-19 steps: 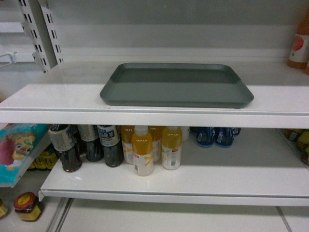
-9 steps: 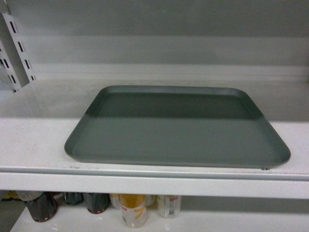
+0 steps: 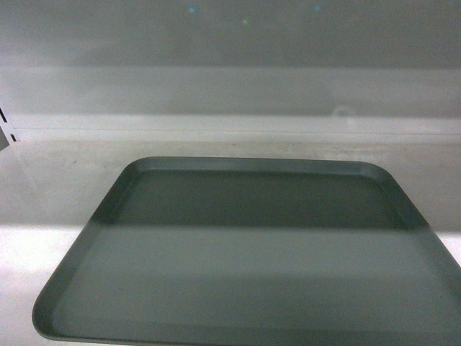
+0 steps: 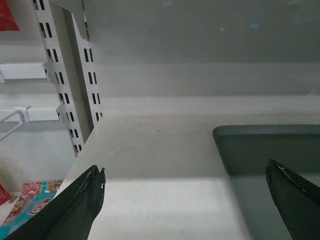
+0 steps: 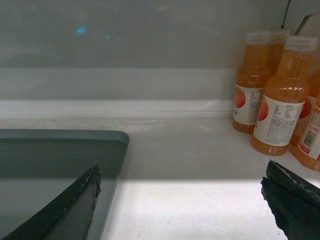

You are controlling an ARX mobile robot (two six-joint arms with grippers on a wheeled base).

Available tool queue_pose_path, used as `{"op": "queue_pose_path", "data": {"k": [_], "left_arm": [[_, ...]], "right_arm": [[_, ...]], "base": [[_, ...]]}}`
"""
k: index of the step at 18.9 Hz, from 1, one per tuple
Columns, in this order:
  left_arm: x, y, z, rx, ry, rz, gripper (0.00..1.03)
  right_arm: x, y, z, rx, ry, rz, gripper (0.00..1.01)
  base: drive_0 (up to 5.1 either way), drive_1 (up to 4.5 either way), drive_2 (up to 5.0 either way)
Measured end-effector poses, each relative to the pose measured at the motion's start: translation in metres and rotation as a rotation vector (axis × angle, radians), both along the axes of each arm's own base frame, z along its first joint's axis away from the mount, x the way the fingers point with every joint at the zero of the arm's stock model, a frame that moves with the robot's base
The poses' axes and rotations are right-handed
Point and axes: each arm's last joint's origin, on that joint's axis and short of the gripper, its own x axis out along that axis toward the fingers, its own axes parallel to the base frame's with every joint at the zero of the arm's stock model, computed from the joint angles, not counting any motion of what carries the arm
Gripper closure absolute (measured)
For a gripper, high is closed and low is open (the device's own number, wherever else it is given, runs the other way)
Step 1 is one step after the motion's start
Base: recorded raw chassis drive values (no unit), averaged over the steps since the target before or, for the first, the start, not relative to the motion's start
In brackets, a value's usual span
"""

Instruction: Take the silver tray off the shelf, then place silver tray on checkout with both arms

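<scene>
Left gripper [image 4: 185, 200]: held wide open, one jaw over bare shelf, the other over the silver tray [image 4: 270, 150]; the tray's left rim lies between the jaws, not yet touched
Right gripper [image 5: 180, 200]: spread wide as well, left jaw over the tray floor, right jaw over bare board; the right rim is straddled, no contact seen
Silver tray: flat on the shelf [image 3: 50, 187], ahead of and between both grippers, its near edge cut off in the head view
Step in hand: each rim is judged best pinched at matching depth, then lifted level and together
Room, left: bare board, then slotted uprights [image 4: 65, 75] beyond the outer jaw
Room, right: orange bottles [image 5: 275, 110] near the outer jaw, to be kept clear of
Far: pale back panel [image 3: 230, 94] behind the tray, so withdrawal is judged safest toward the robot
</scene>
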Motion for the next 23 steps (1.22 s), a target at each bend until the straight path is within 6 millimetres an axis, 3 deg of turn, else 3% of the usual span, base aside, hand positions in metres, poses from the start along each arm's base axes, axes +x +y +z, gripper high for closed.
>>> {"op": "queue_pose_path", "data": {"k": [6,8,10,23], "left_arm": [[0.0,0.0,0.0,0.0,0.001,0.0,0.05],[0.0,-0.001,-0.002,-0.022,0.219,-0.02,0.05],[0.005,-0.002,0.003,-0.031,0.329,-0.043,0.05],[0.038,-0.002,0.007,-0.043,0.295,-0.098,0.05]], "right_arm": [[0.0,0.0,0.0,0.0,0.0,0.0,0.03],[0.0,0.001,-0.004,0.043,0.137,0.024,0.03],[0.008,0.002,-0.006,0.115,0.235,0.05,0.03],[0.045,0.006,0.003,0.154,0.227,0.134,0.03]], "base": [[0.1,0.11,0.1],[0.0,0.0,0.0],[0.0,0.0,0.0],[0.0,0.0,0.0]]}}
